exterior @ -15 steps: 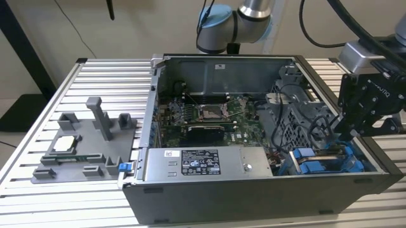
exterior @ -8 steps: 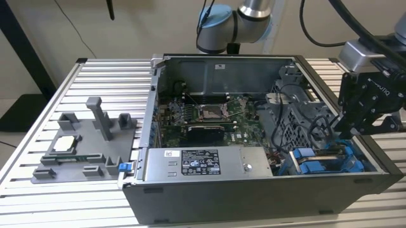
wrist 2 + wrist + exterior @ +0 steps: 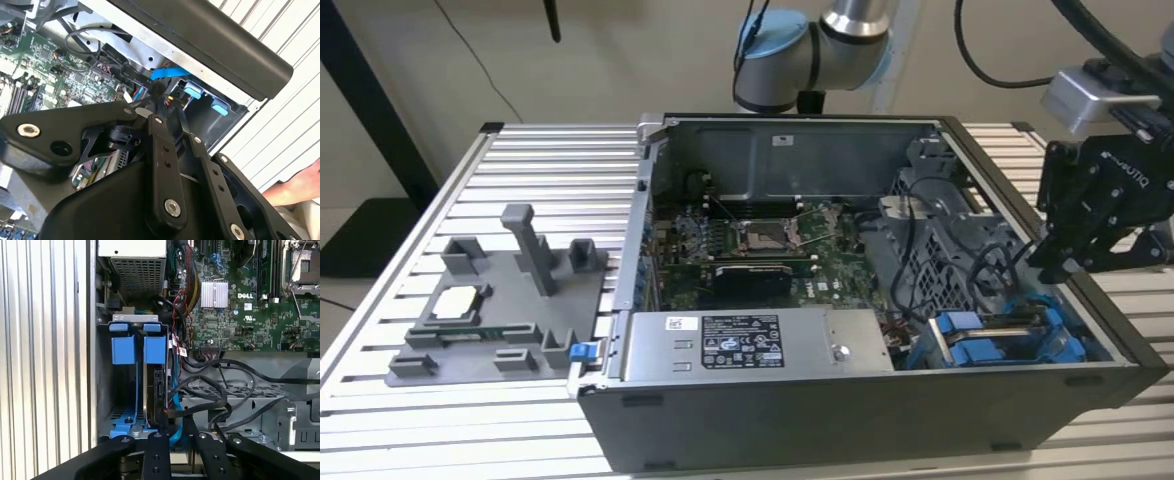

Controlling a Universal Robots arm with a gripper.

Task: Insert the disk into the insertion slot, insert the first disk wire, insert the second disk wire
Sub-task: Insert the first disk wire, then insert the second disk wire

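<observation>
The slatted aluminium table [image 3: 520,150] carries the open computer case [image 3: 854,420]. Inside the case lies the motherboard [image 3: 747,250], and the grey power-supply box [image 3: 747,345] sits along the case's near wall. The gripper [image 3: 1067,265] hangs over the case's corner at the exterior view's right. In that corner the insertion slot [image 3: 141,390] holds the disk [image 3: 156,385], standing on edge in its blue frame. In both wrist views the gripper [image 3: 165,417] [image 3: 157,92] has its fingertips apart, holding nothing, at the disk's end.

Robotics lab: slotted aluminium bench [image 3: 520,160]
</observation>
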